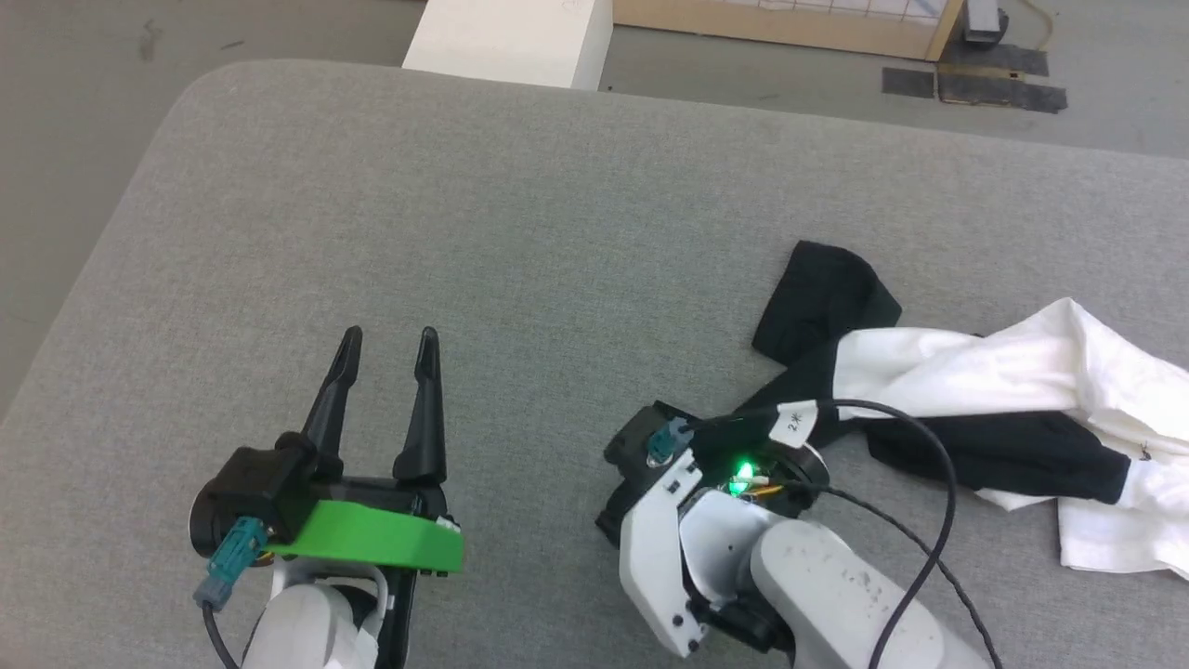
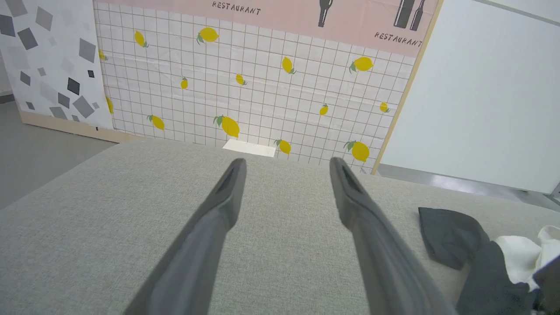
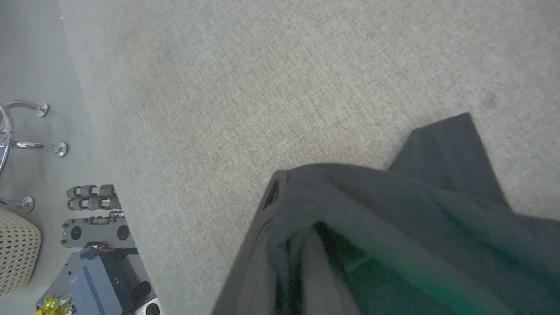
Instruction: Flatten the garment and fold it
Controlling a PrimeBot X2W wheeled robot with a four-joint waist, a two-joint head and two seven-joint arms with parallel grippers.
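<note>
R hand (image 3: pixel 278 192) pinches garment (image 1: pixel 975 362) blk sleeve edge.

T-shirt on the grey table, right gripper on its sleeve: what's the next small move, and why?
Probably draw the right gripper, shut on the black sleeve, leftward toward the bare middle of the table. The T-shirt lies bunched near the table's right edge, and pulling the sleeve out would likely start flattening it. The left gripper hangs open, free to help.
</note>
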